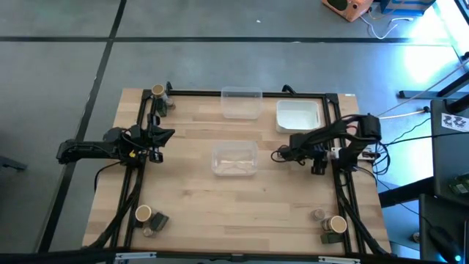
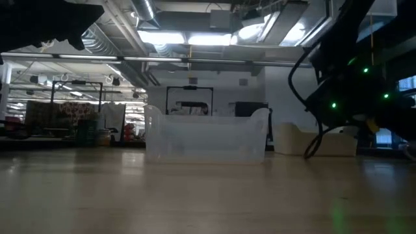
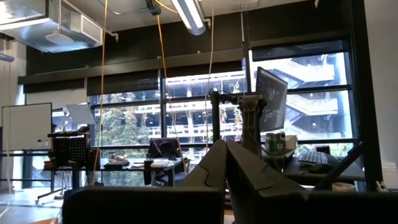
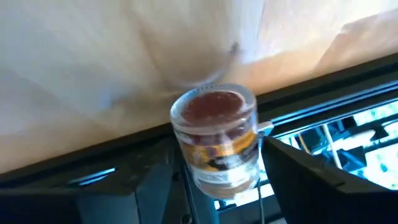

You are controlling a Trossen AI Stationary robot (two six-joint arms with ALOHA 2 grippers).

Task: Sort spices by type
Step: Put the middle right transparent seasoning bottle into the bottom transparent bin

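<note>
- Right gripper (image 4: 217,180) is about to close on a small clear round jar with a red-brown top and orange label (image 4: 216,140); it sits between the dark fingers, on the light wooden table (image 1: 234,213).
- In the high view the right gripper (image 1: 281,155) hangs just beside the right-hand black frame rail, with the white rectangular tray (image 1: 298,116) behind it.
- Judgement: grasp step. Close on the jar, then keep it level and the grip steady, centre it over the chosen container's rim, then lower before letting go.
- Risk: the smooth round jar may slip.
- Left gripper (image 3: 225,163) is clenched, empty, and waiting at its own side.
- Remaining spices sit clustered at the table corners, well apart from both tools.
</note>
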